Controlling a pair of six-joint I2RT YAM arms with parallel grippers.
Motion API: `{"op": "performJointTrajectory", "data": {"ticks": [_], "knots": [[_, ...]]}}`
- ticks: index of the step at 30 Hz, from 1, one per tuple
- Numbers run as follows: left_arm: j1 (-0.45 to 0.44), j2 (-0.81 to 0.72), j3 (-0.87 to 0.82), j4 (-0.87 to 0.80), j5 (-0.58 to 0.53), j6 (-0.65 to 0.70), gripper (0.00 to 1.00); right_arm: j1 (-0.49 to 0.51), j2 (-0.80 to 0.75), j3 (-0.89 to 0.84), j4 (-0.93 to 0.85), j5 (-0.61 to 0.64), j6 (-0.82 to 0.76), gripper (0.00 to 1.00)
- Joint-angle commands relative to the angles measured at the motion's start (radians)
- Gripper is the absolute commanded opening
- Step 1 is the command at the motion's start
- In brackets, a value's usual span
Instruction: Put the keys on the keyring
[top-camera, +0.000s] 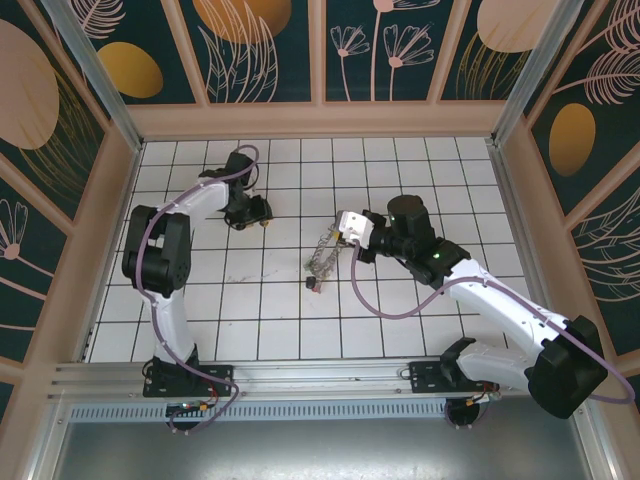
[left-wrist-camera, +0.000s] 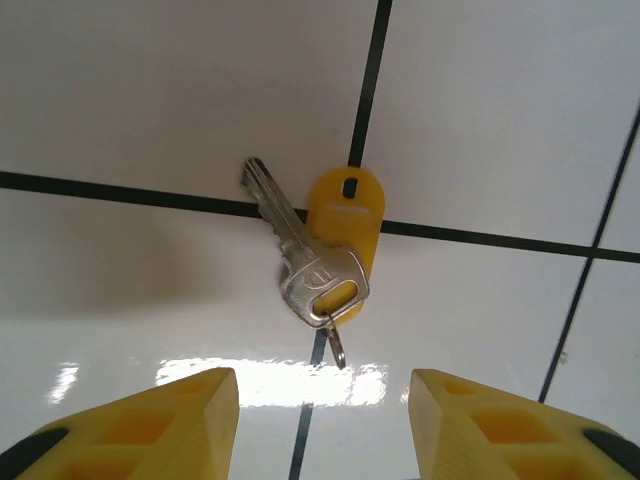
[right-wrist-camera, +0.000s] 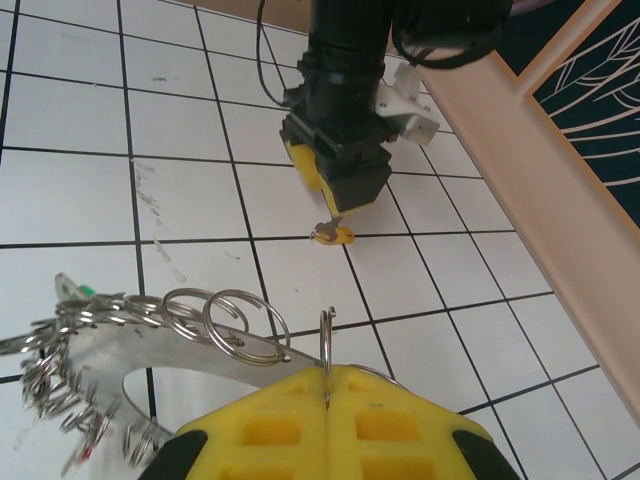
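one yellow-tagged silver key (left-wrist-camera: 322, 255) is seen flat just ahead of the partly spread left gripper (left-wrist-camera: 320, 400), blade angled away leftward.

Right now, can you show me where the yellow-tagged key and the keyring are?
yellow-tagged key (left-wrist-camera: 350, 215), left wrist view, on its yellow plastic tag.
keyring (top-camera: 321, 256), top view, on its coiled middle.
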Motion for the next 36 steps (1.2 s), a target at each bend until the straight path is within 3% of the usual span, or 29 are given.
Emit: {"op": "performJointTrajectory", "data": {"ticks": [1, 7, 14, 26, 28, 32, 36], "knots": [[-0.021, 0.031, 0.011, 0.008, -0.007, -0.066, 0.49, -0.005, -0.004, 0.003, 0.045, -0.032, 0.022, 0.00], [-0.025, 0.051, 0.012, 0.001, -0.096, -0.065, 0.42, -0.006, -0.003, -0.002, 0.058, -0.050, 0.039, 0.00], [-0.034, 0.088, 0.026, 0.009, -0.079, -0.046, 0.22, -0.006, -0.003, -0.005, 0.070, -0.055, 0.039, 0.00], [-0.041, 0.074, 0.030, -0.007, -0.139, 0.004, 0.06, -0.006, -0.012, -0.016, 0.072, -0.059, 0.050, 0.00], [-0.041, 0.072, 0.030, -0.010, -0.138, 0.024, 0.00, -0.006, -0.012, -0.018, 0.074, -0.059, 0.051, 0.00], [-0.042, 0.057, 0.053, -0.036, -0.097, 0.142, 0.00, -0.006, -0.011, -0.023, 0.071, -0.063, 0.053, 0.00], [-0.041, -0.080, -0.001, 0.056, -0.029, 0.269, 0.00, -0.016, -0.003, -0.022, 0.052, -0.096, 0.057, 0.00]]}}
